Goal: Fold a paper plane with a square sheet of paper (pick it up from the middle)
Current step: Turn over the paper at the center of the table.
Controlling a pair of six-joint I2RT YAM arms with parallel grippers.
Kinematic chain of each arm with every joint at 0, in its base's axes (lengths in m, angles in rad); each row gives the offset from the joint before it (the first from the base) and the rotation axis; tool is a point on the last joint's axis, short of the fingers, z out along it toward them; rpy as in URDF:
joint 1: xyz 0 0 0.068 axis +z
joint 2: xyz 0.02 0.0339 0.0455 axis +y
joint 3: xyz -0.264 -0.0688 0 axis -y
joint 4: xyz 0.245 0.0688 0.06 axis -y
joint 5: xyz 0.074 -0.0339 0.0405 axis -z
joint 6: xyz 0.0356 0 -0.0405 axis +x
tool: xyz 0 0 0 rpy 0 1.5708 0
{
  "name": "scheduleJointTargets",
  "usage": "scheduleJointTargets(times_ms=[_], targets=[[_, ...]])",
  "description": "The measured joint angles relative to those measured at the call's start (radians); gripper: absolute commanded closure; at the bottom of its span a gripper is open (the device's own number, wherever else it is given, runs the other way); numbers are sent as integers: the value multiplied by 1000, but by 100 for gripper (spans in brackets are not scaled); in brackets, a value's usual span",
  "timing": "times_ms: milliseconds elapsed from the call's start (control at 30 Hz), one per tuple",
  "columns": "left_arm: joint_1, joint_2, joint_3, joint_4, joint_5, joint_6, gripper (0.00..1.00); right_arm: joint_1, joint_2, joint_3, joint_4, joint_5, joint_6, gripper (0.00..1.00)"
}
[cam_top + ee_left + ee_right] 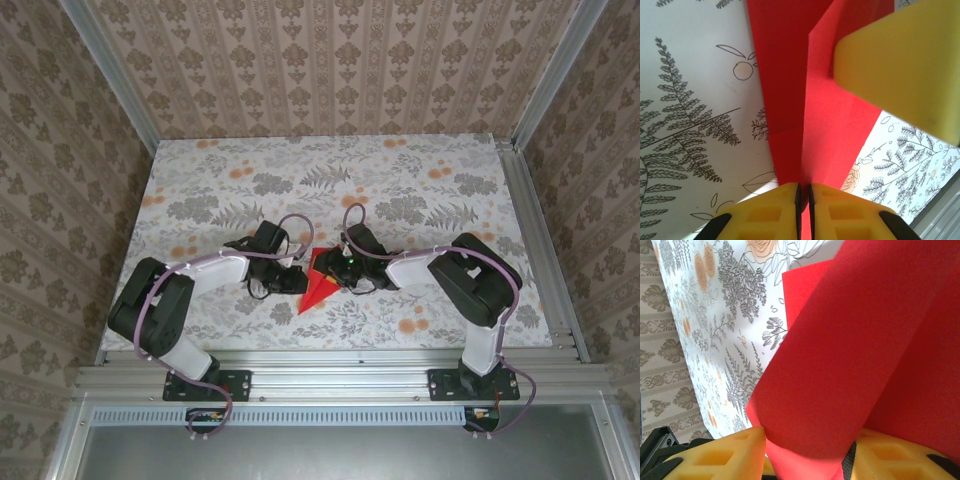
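1. Your work surface is a table point(420, 190) covered in a pale cloth printed with grey ferns and small orange flowers.
2. Walls point(330, 60) papered in a beige damask pattern close in the table on three sides. An aluminium rail point(340, 365) runs along the near edge, where both arm bases are bolted.
3. The sheet of paper point(318, 282) sits near the middle of the table, slightly toward you. It is bright red and already partly folded, and from above it reads as a narrow shape whose point aims at the near-left.
4. Your left arm point(215, 268) reaches inward from the left, with its forearm low over the cloth. The left gripper point(804, 192) meets the paper's left side.
5. In the left wrist view, its yellow fingers are clenched almost together on the red paper. A crease runs straight into the thin gap between them.
6. Your right arm point(425, 265) mirrors it from the right, with the right gripper point(810, 437) at the paper's right side.
7. One yellow finger point(900, 65) of the right gripper hangs over the paper in the left wrist view.
8. The right jaws stand apart with a curled red flap between them. You cannot tell whether they press on it.
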Motion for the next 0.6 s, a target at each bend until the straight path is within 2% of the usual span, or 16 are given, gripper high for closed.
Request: scheduleJointTargets(times_ms=[267, 600], targets=[[20, 12, -2, 8, 11, 0, 82, 26, 8, 0, 45, -17, 9, 59], [30, 12, -5, 5, 16, 0, 73, 30, 21, 2, 50, -20, 3, 77]])
